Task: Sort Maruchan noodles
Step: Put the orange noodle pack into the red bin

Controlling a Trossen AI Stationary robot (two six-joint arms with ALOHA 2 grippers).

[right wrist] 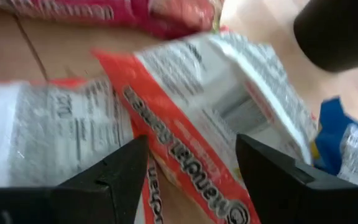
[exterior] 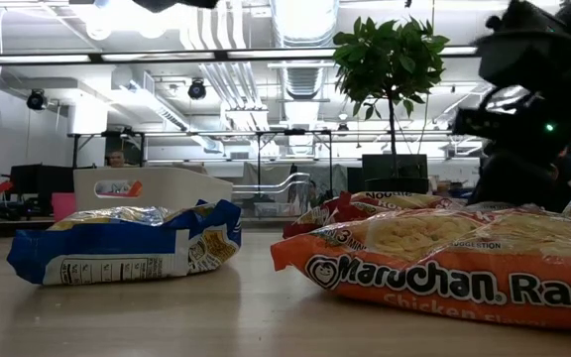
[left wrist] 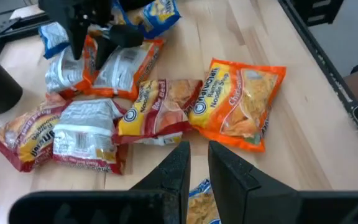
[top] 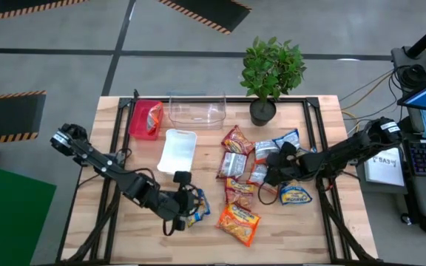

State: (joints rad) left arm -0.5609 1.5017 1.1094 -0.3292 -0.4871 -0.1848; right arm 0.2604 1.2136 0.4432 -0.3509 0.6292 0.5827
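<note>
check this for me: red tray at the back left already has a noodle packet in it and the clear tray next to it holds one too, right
Only partly. The red tray does hold a noodle packet, but the clear tray beside it has no packet in it; bare table shows through its bottom. The high view shows both trays from above.

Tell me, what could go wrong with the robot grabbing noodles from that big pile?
The right gripper has its fingers spread over an orange-edged packet that overlaps its neighbours, so it might pinch two at once or drag the pile. The plant pot stands close behind; a wide swing could bump it. The left gripper is above a blue-and-yellow packet, which could slide.
</note>
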